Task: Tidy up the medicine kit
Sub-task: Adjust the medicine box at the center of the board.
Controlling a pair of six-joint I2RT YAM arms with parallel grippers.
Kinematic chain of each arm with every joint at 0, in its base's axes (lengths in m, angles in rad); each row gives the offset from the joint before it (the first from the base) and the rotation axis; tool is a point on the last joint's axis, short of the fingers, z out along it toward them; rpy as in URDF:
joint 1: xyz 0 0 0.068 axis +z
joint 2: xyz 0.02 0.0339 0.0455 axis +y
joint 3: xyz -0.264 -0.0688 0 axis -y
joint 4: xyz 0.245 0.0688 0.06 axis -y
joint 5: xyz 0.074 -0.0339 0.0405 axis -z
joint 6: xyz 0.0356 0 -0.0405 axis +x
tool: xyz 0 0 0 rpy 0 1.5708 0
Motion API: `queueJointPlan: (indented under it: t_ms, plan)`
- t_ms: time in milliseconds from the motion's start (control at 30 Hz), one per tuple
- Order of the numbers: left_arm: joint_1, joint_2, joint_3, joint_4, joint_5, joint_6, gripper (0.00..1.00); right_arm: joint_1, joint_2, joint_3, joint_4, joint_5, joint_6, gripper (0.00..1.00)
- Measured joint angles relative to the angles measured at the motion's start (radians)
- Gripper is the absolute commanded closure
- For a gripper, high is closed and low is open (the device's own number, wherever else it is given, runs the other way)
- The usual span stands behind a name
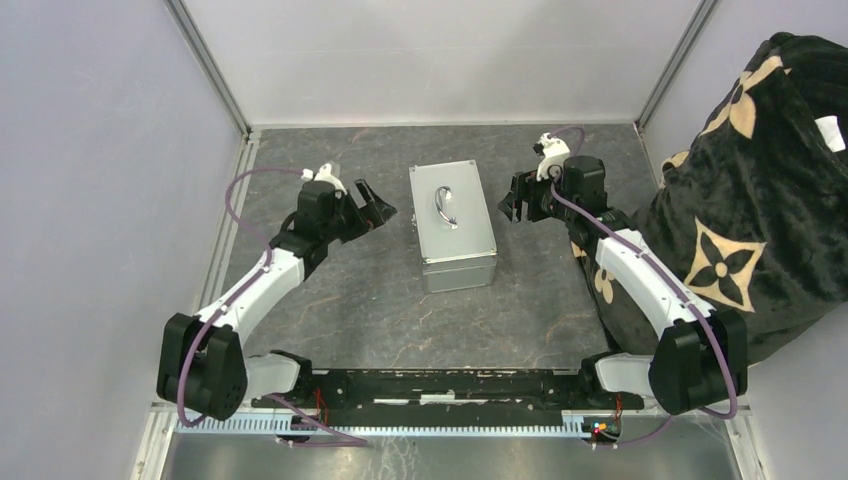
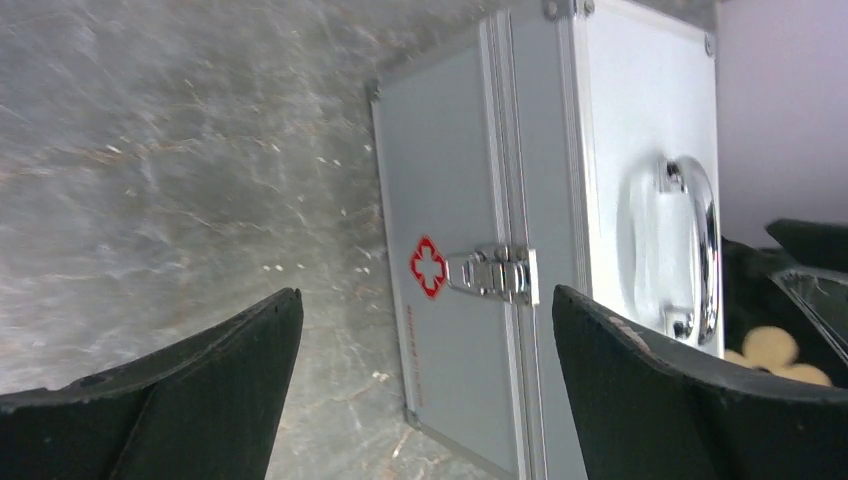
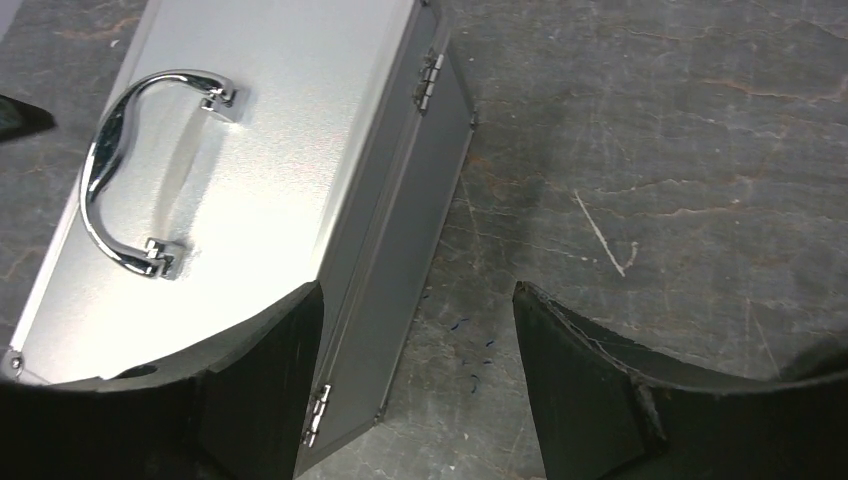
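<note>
The medicine kit (image 1: 452,225) is a silver-grey metal case standing in the middle of the table with its lid down and its curved handle (image 1: 446,207) on top. My left gripper (image 1: 378,208) hovers just left of it, open and empty. In the left wrist view the kit (image 2: 460,180) shows its latch (image 2: 495,274) and a red cross, beyond the gap of the left gripper (image 2: 427,292). My right gripper (image 1: 512,205) sits just right of the kit, open and holding nothing. The right wrist view shows the kit's (image 3: 280,110) hinged side below the right gripper (image 3: 418,287).
A black plush cloth with beige flower shapes (image 1: 760,200) is heaped at the right edge, beside the right arm. Pale walls close in the table on the left, back and right. A black rail (image 1: 440,385) joins the arm bases at the near edge.
</note>
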Motion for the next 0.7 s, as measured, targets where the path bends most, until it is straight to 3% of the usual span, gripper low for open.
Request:
queueJointPlan:
  t_ms: [300,700]
  plan:
    - [0.059,0.017,-0.246,0.457,0.285,-0.235,0.0,0.0,0.004,0.0,0.01,-0.102,0.009,0.21]
    - [0.059,0.258,-0.427,1.03,0.425,-0.509,0.0,0.0,0.008,0.0,0.006,-0.147,0.009,0.21]
